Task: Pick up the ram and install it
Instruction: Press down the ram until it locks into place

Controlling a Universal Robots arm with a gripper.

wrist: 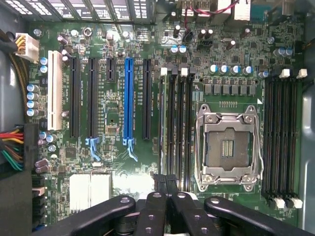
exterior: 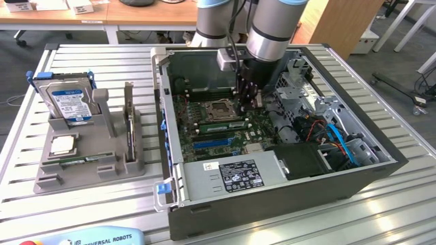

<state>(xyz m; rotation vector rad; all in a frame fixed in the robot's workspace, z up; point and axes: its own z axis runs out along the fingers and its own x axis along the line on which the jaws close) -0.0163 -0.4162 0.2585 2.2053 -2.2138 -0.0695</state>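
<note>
My gripper (exterior: 250,104) reaches down into the open computer case (exterior: 178,153), just over the motherboard (wrist: 113,118) beside the processor socket (wrist: 227,147). Its black fingers (wrist: 158,206) are shut tight together with nothing visible between them, and they hang over one end of the memory slots (wrist: 176,128) next to the socket. In the exterior view a green ram stick (exterior: 219,124) stands in one of those slots, close under the fingertips; I cannot tell whether they touch it. Another green ram (exterior: 76,161) stands on its long edge in the grey holder (exterior: 89,176).
The grey holder, on the exterior view's left of the case, also carries a silver hard drive (exterior: 68,102) with a blue label and a square silver chip (exterior: 61,144). Inside the case are a black fan, cables (exterior: 338,140) and a power supply (exterior: 228,177). A second bank of slots (wrist: 281,137) flanks the socket.
</note>
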